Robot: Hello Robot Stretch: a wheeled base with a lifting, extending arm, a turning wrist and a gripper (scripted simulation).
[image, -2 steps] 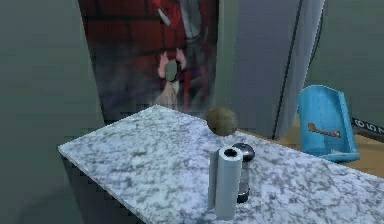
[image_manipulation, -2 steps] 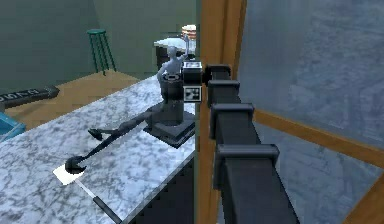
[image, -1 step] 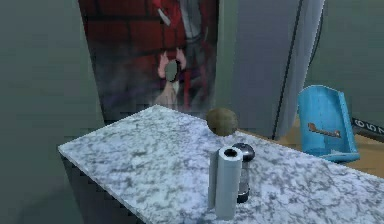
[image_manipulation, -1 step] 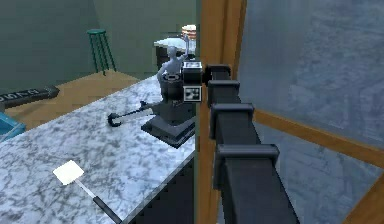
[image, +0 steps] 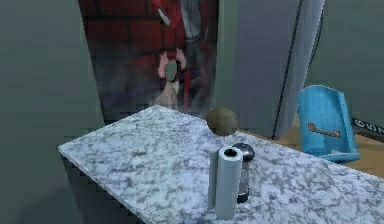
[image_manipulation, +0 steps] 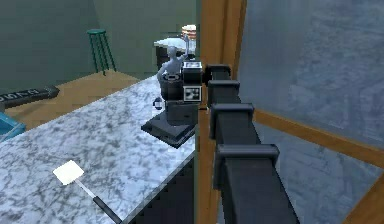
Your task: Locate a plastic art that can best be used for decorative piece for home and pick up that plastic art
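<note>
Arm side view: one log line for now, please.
gripper: at black blocky object on grey-white marble countertop | held: cannot tell | nearby: white flat spatula

the forward view looks ahead and down at the marble counter from close; the arm side view looks along that same counter

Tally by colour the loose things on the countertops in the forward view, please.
White: 1, the upright roll
Dark: 1, the small round thing just behind it
Brownish: 1, the ball at the far edge
Total: 3
</note>
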